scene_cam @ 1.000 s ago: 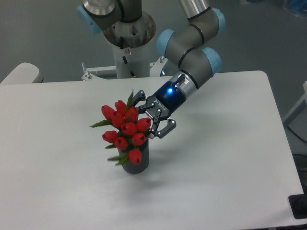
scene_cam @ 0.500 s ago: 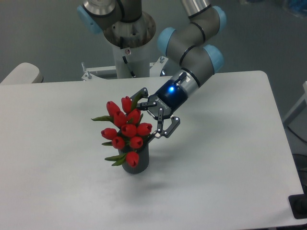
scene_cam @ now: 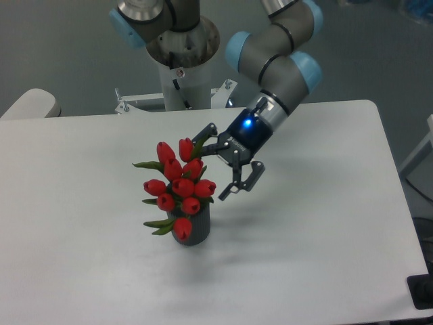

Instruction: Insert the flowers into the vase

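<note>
The vase point(scene_cam: 194, 229) stands upright on the white counter point(scene_cam: 318, 223) with the flowers point(scene_cam: 178, 186) seated in its mouth, leaning slightly left; just behind, the gripper point(scene_cam: 226, 161) has its jaws apart and empty; best to withdraw up and rightward, clear of the blooms, without nudging the bunch.

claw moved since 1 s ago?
Yes. The claw has moved slightly to the right, away from the vase, which stands where it did on the table. Its fingers are spread, clear of the flowers.
</note>
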`<state>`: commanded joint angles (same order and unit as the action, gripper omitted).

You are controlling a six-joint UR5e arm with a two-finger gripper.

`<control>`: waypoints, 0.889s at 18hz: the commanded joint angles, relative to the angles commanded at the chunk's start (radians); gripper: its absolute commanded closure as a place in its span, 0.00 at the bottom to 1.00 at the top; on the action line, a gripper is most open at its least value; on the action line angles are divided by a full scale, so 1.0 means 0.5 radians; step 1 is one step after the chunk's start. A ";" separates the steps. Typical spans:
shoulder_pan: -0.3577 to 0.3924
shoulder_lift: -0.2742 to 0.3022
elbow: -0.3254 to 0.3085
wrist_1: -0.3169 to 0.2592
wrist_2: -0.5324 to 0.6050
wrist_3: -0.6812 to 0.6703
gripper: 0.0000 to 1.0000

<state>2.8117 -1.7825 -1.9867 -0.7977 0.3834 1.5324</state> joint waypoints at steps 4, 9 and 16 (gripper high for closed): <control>0.006 -0.021 0.217 -0.009 0.260 -0.009 0.00; -0.055 -0.171 0.714 -0.024 0.641 -0.285 0.00; -0.092 -0.389 1.208 -0.156 1.012 -0.331 0.00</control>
<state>2.7658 -1.9772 -1.3825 -0.8757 0.8895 1.3668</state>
